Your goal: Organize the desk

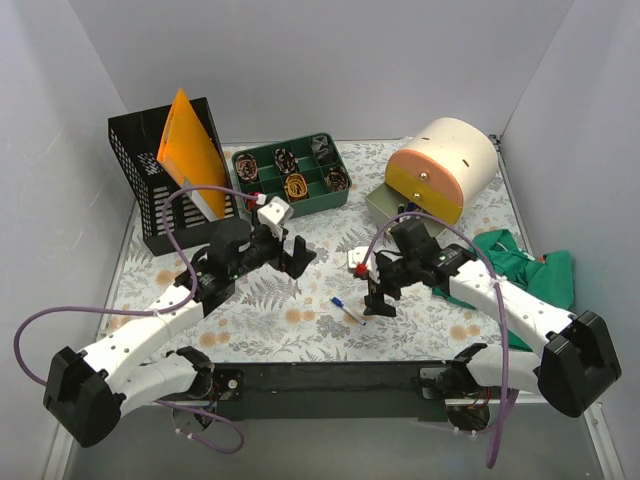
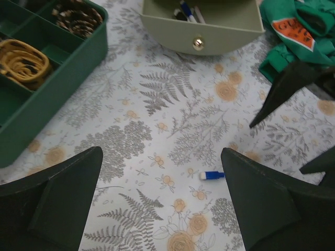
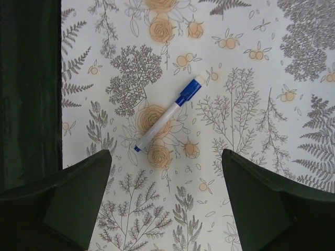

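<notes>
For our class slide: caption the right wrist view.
Open jaws hover over a white, blue-capped pen on the fern-printed desk.

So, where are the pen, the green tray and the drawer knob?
pen (image 3: 166, 116): right wrist view, white barrel.
green tray (image 2: 52, 112): left wrist view, outer wall.
drawer knob (image 2: 198, 43): left wrist view, its centre.

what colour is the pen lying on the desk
The pen is white with blue near both ends, clearest in the right wrist view.

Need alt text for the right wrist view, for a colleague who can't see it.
A blue-capped white marker lies diagonally on the fern-printed desk, untouched, just ahead of the open right pincer. A black bar runs down the left edge.
</notes>
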